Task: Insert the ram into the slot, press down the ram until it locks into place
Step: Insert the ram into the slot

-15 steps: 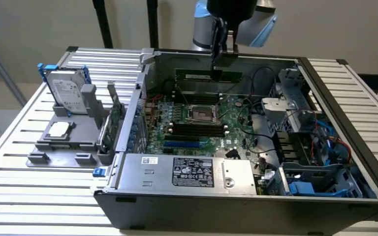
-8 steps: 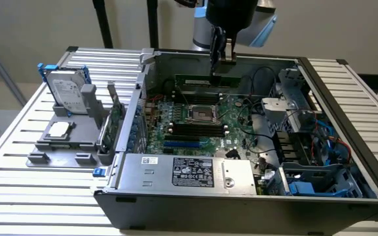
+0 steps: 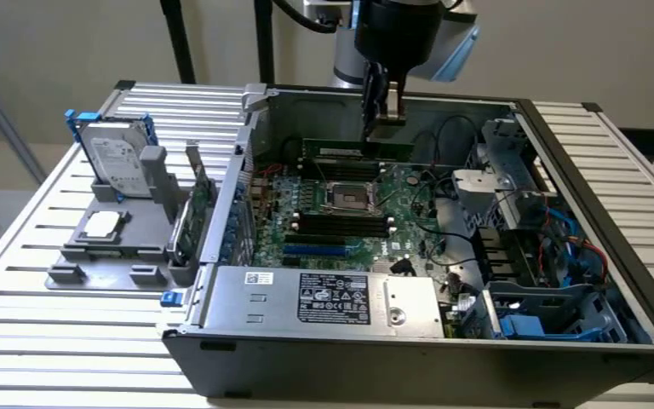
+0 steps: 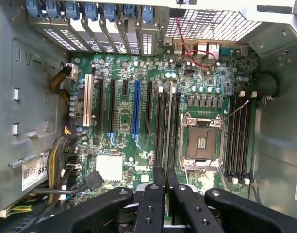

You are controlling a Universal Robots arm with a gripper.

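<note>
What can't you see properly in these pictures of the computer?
1. Whether the ram has clicked into its slot: exterior view, too small, and the hand sits over its top edge.
2. Writing on the power supply sticker: exterior view, too small.
3. The arm above the hand: cut off by the exterior view's upper edge.
4. Part of the motherboard: wrist view, covered by the hand.

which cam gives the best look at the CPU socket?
Wrist view: it looks straight down on the CPU socket, metal frame and contact grid unobstructed. The exterior view shows the socket at a slant, between two banks of memory slots.
</note>
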